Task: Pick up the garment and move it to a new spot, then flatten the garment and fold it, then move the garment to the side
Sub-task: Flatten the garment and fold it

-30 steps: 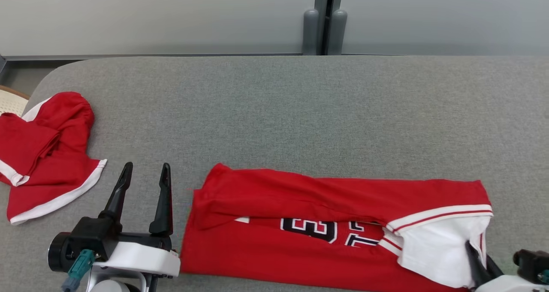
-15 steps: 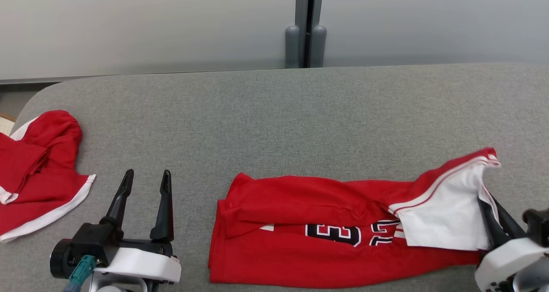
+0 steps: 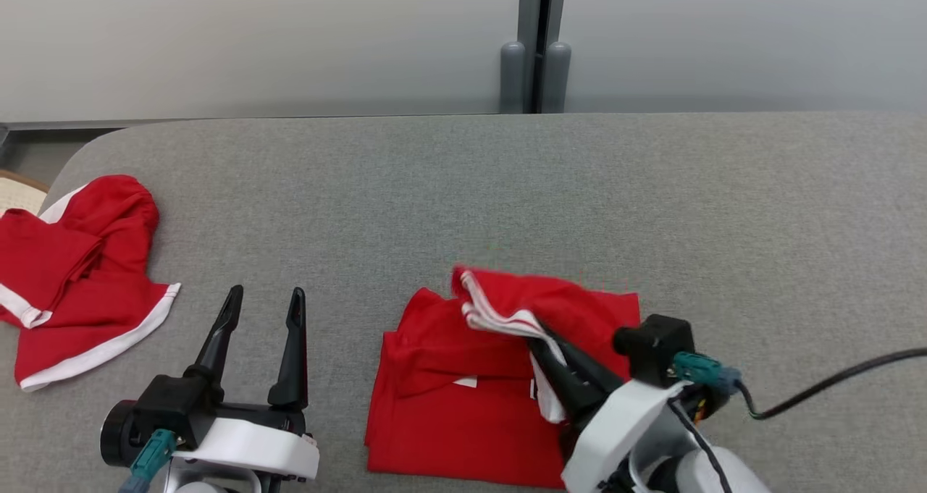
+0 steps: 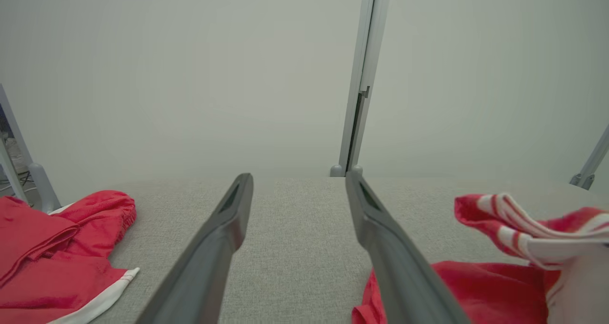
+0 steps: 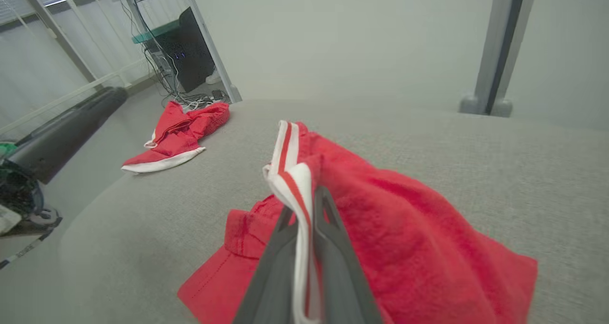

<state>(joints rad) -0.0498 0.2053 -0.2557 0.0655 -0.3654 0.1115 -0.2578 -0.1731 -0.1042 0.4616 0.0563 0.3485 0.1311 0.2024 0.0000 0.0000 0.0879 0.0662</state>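
The garment [image 3: 449, 413] is a red jersey with white and red striped trim, lying near the front of the grey padded surface [image 3: 507, 189]. My right gripper [image 3: 539, 334] is shut on its striped white edge and holds that end lifted over the rest, so the garment [image 5: 404, 229] is doubled over. In the right wrist view the trim runs between the closed fingers of the right gripper [image 5: 304, 198]. My left gripper [image 3: 264, 297] stands open and holds nothing, to the left of the garment [image 4: 476, 286]. The left wrist view shows the left gripper [image 4: 299, 179] spread wide above bare fabric.
A second red garment with a white hem [image 3: 80, 276] lies crumpled at the surface's rounded far-left corner. A grey post [image 3: 536, 73] stands against the pale wall behind. A black cable [image 3: 833, 384] trails right from my right wrist. A wicker item [image 3: 18, 189] sits beyond the left edge.
My right gripper has carried the garment's striped end from the far right up and leftward over the body, hiding the printed number. The left gripper has stayed put; the camera has shifted a little.
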